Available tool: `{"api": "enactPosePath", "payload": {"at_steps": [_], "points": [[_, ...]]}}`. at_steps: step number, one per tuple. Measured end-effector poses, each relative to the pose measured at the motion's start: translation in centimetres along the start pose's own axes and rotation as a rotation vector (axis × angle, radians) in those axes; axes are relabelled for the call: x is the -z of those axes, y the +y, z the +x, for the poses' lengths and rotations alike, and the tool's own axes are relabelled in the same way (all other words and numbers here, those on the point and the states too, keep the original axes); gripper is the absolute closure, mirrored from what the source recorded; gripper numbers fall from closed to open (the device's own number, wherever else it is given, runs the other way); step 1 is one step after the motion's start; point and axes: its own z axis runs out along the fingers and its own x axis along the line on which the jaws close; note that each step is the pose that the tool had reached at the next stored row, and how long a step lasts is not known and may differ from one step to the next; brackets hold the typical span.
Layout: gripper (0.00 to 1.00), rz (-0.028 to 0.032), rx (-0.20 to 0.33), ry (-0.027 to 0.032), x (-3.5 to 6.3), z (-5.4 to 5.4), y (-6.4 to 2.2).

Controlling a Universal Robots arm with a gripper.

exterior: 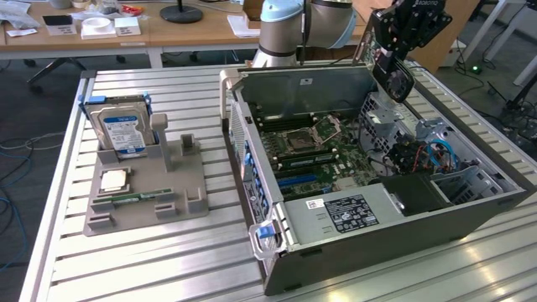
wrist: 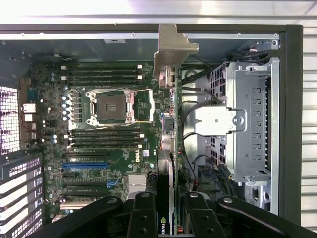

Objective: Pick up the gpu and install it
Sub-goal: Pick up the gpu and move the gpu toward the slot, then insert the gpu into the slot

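Tool (wrist: 166, 199) astride edge-on gpu (wrist: 170, 124), above motherboard (wrist: 54, 148) in open case (wrist: 292, 124)

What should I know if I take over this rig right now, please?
The end effector is shut on the gpu, gripping it on edge.
The gpu hangs above the open computer case, over the motherboard side next to the drive cage.
Done: the gpu is picked up.
Left: it is not yet seated in a slot.
The hard drive stands in the grey holder, on the exterior view's left.
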Motion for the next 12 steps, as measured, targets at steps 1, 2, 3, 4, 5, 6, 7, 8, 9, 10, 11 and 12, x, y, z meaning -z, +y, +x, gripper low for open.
{"api": "enactPosePath", "payload": {"at_steps": [1, 2, 3, 4, 5, 6, 7, 8, 9, 10, 11, 12], "points": [[0.74, 0.0001, 0.0, 0.0001, 0.0, 0.0, 0.0], [0.74, 0.0, 0.0, 0.0, 0.0, 0.0, 0.0], [0.74, 0.0, 0.0, 0.0001, 0.0, 0.0, 0.0], [0.74, 0.0, 0.0, 0.0001, 0.0, 0.0, 0.0], [0.74, 0.0, 0.0, 0.0, 0.0, 0.0, 0.0], [0.74, 0.0, 0.0, 0.0, 0.0, 0.0, 0.0], [0.74, 0.0001, 0.0, 0.0, 0.0, 0.0, 0.0], [0.74, 0.0001, 0.0, 0.0, 0.0, 0.0, 0.0], [0.74, 0.0001, 0.0, 0.0, 0.0, 0.0, 0.0], [0.74, 0.0001, 0.0, 0.0, 0.0, 0.0, 0.0], [0.74, 0.0, 0.0, 0.0, 0.0, 0.0, 0.0], [0.74, 0.0001, 0.0, 0.0, 0.0, 0.0, 0.0]]}}
